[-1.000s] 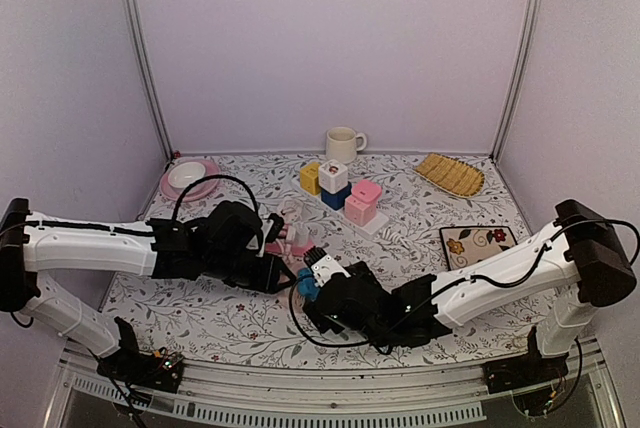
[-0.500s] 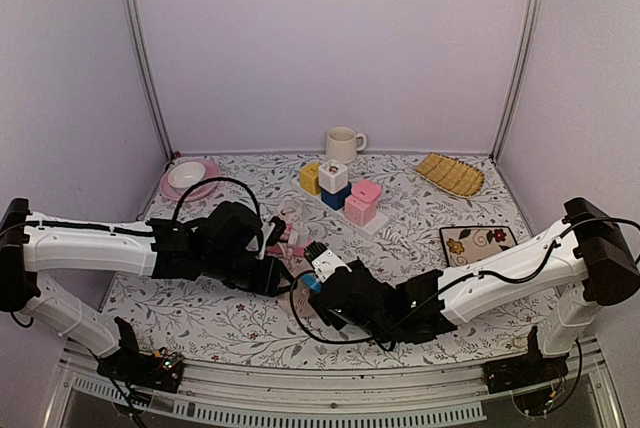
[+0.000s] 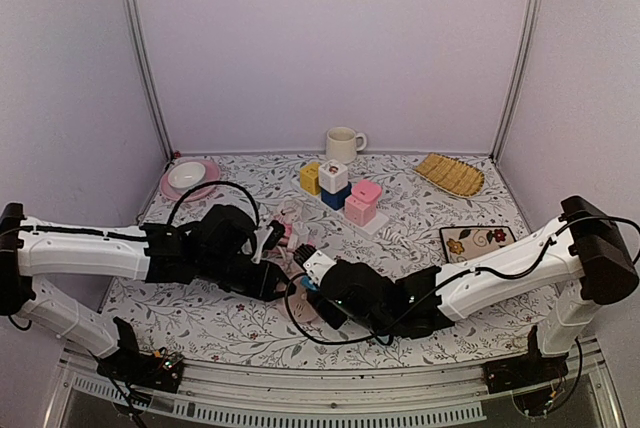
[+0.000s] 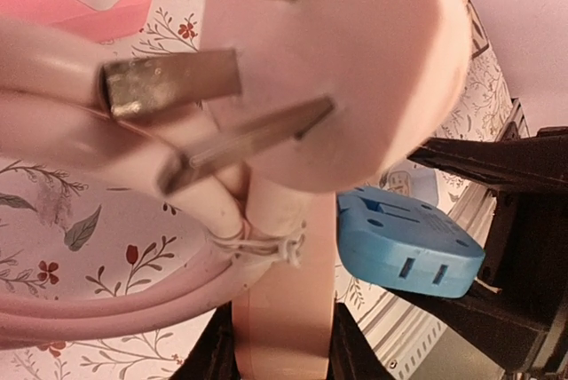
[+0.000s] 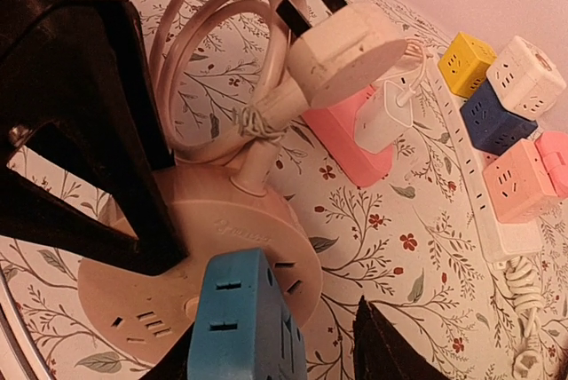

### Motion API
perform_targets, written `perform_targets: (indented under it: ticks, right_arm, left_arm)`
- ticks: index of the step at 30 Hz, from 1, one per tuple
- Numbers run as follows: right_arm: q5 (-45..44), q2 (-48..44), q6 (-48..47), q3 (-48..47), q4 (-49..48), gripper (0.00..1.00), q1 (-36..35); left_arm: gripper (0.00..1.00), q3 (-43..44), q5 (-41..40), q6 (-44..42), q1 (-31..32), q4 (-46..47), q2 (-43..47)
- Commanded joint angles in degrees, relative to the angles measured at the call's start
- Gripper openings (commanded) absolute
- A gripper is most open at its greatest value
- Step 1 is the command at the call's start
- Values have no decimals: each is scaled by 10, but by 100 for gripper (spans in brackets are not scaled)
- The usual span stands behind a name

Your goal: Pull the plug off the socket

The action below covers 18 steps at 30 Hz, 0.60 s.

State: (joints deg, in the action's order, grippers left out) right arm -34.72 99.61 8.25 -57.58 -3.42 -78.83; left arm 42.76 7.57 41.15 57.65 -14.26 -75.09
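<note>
your right gripper (image 5: 275, 353) straddles the blue plug (image 5: 244, 322), jaws part-spread w/ a gap showing on one side, so no pinch yet imo. plug sits seated in the round pink socket (image 5: 257, 220). left gripper (image 4: 280, 349) is pressed together on the socket's rim, prob to anchor it vs the pull. all near the table's (image 3: 200, 323) front edge, left of centre.
</note>
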Motion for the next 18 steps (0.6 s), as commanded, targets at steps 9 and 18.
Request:
perform_targets:
  ticks: [9, 18]
  right_arm:
    - [43, 0, -30, -14, -6, 3, 18]
    - [83, -3, 60, -59, 45, 3, 49]
  left_arm:
    - [16, -26, 13, -3, -14, 85, 13]
    - [52, -42, -7, 31, -17, 129, -5]
